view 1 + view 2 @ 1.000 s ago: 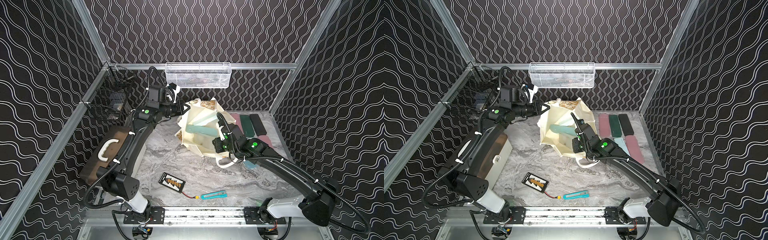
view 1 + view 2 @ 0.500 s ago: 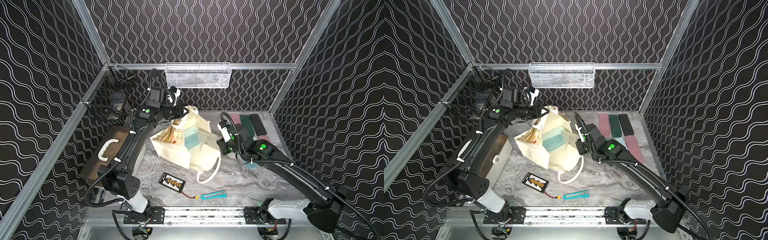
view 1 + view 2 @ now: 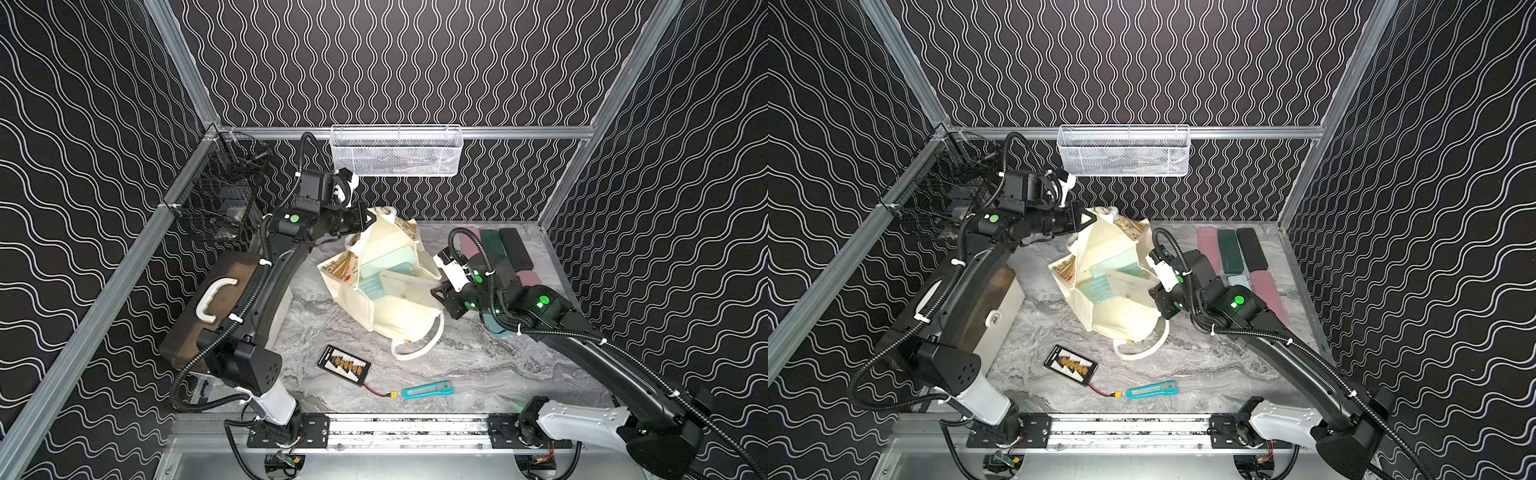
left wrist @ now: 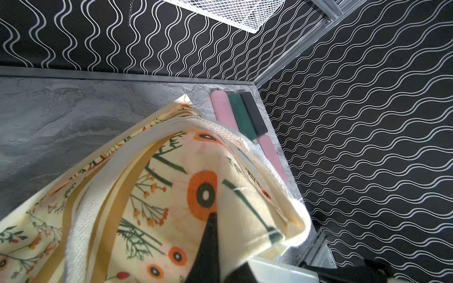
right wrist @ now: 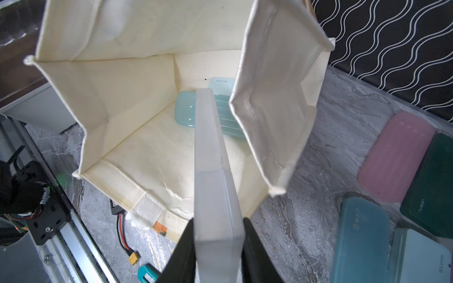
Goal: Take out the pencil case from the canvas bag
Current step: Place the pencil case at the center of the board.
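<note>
Partly inside canvas bag (image 5: 137, 152), pencil case (image 5: 210, 171) sits clamped in right gripper (image 5: 218, 221).

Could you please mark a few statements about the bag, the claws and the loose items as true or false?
1. The right claw is shut on a frosted pencil case. True.
2. The canvas bag holds nothing. False: a teal pencil case lies inside it.
3. The left claw hangs open, clear of the bag. False: it is shut on the bag's upper edge.
4. A teal utility knife lies on the table, outside the bag. True.
5. A white mesh basket hangs on the back wall. True.
</note>
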`<state>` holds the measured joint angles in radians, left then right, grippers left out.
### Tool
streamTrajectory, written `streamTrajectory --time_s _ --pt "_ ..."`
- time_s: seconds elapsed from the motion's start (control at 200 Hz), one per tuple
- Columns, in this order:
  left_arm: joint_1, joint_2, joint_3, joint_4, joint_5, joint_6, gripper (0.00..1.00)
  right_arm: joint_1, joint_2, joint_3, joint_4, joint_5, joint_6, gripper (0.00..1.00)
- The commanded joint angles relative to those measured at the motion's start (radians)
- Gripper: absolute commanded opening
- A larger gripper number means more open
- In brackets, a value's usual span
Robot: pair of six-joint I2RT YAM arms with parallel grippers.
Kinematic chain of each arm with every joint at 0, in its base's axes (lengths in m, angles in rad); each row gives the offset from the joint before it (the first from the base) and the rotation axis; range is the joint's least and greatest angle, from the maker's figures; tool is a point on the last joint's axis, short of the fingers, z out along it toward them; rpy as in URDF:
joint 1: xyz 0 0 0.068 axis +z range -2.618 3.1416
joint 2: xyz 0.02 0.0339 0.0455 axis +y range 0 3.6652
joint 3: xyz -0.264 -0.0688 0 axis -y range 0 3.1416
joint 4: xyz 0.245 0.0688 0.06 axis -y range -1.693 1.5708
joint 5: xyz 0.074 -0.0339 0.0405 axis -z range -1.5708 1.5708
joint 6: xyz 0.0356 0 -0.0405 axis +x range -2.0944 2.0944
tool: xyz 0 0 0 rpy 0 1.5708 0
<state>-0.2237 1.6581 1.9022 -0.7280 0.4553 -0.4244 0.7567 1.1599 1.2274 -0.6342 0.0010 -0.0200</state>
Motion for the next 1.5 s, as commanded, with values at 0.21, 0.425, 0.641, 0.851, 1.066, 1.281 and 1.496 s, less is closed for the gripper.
streamTrajectory --time_s 0.21,0.425,0.641,0.851,1.066,1.281,1.496 --pt "0.002 0.043 0.115 -0.038 -0.238 -0.04 0.0 0.0 -0.127 -0.016 0.057 -0.035 -0.039 0.24" --pt "0.002 0.078 0.199 -0.101 -0.377 -0.059 0.0 0.0 -0.192 -0.009 0.051 0.002 -0.035 0.22" --pt "0.002 0.081 0.229 -0.153 -0.54 -0.104 0.0 0.0 -0.261 -0.016 0.085 0.067 -0.016 0.2" --pt "0.003 0.065 0.224 -0.189 -0.65 -0.154 0.0 0.0 -0.302 -0.048 0.113 0.151 -0.023 0.19" --pt "0.002 0.036 0.208 -0.19 -0.675 -0.15 0.0 0.0 -0.302 -0.089 0.207 0.429 0.001 0.17" --pt "0.007 -0.008 0.191 -0.194 -0.675 -0.163 0.0 -0.043 -0.161 -0.163 0.307 0.619 -0.043 0.13" --pt "0.043 -0.053 0.166 -0.198 -0.602 -0.231 0.0 -0.177 0.045 -0.12 0.371 0.513 0.013 0.13"
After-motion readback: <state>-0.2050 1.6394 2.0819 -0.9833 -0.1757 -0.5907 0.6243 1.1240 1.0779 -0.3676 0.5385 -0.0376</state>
